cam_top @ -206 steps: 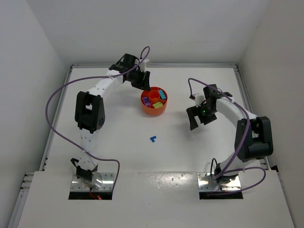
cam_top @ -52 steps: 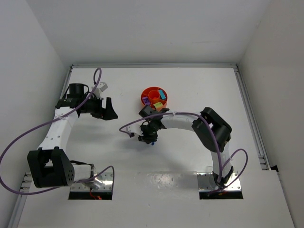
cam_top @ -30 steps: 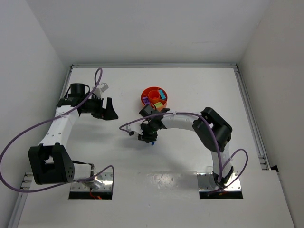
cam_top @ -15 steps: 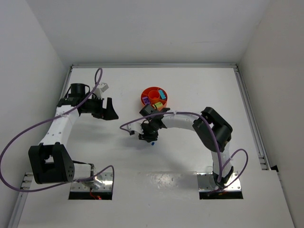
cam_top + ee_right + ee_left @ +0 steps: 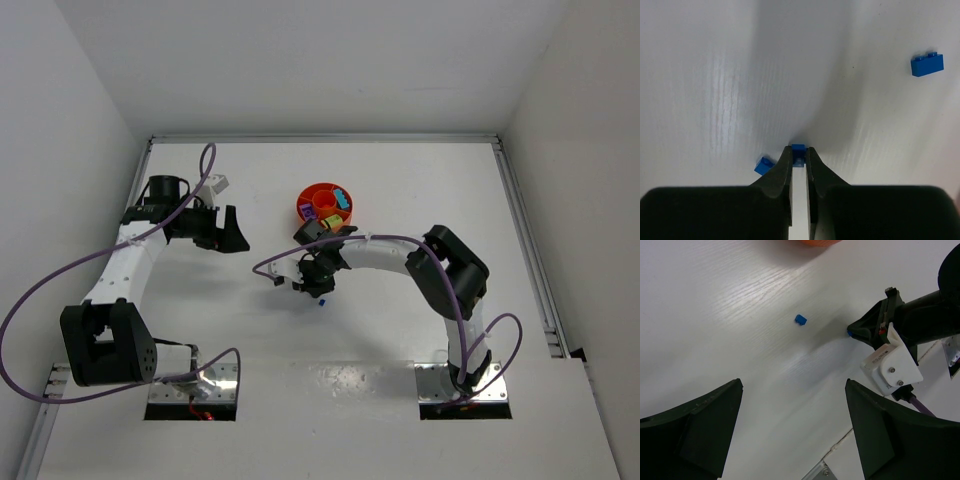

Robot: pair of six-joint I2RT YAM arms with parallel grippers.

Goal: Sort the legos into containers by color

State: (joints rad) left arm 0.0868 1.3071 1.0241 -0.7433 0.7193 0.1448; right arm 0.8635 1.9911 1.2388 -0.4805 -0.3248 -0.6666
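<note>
- Right gripper (image 5: 317, 287): the arm reaches leftward over the white table (image 5: 430, 180). Its tip points down at the surface just on the near side of the orange bowl (image 5: 325, 232).
- Right jaws: drawn together and clamped on blue brick A (image 5: 798, 148). The brick sits at the very tips of the dark fingers (image 5: 782, 170), with only its top edge showing past them.
- Cannot tell whether brick A rests on the table or is lifted off it.
- Blue brick B (image 5: 764, 165): lies on the table just beside the outer face of one right finger. Whether it touches the finger cannot be told.
- Blue brick C (image 5: 927, 64): lies on the table well apart from the right fingertips, studs visible along one long edge.
- Orange bowl: stands upright near the table's middle, on the far side of the three blue bricks. It is split into wedges around a central round cup.
- Bowl contents: purple, lime-yellow and teal pieces lie in separate wedges, too small to count from above.
- Left gripper (image 5: 232, 232): over the left part of the table, well apart from the bowl and the bricks.
- Left jaws: spread wide, with nothing between the fingers (image 5: 700, 435). Only bare table shows in the gap.
</note>
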